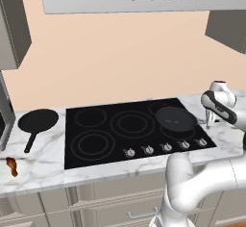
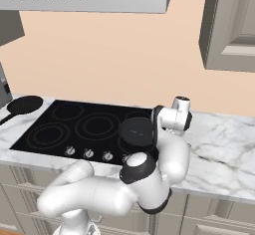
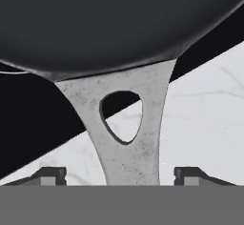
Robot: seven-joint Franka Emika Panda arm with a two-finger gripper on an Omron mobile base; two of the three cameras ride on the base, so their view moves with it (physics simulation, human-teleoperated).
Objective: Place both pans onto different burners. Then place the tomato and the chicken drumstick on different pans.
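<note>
One pan (image 1: 176,118) sits on the burner at the right end of the cooktop (image 1: 115,146), and its grey handle (image 3: 126,128) reaches out over the cooktop's right edge onto the marble counter (image 1: 43,166). The gripper (image 3: 120,175) hangs over that handle with its fingers (image 3: 50,175) spread wide on either side of it, not touching it. The second pan (image 1: 37,120) lies on the counter just off the cooktop's left edge, handle pointing toward the front edge, and the chicken drumstick (image 1: 11,166) lies near the counter's front left corner
</note>
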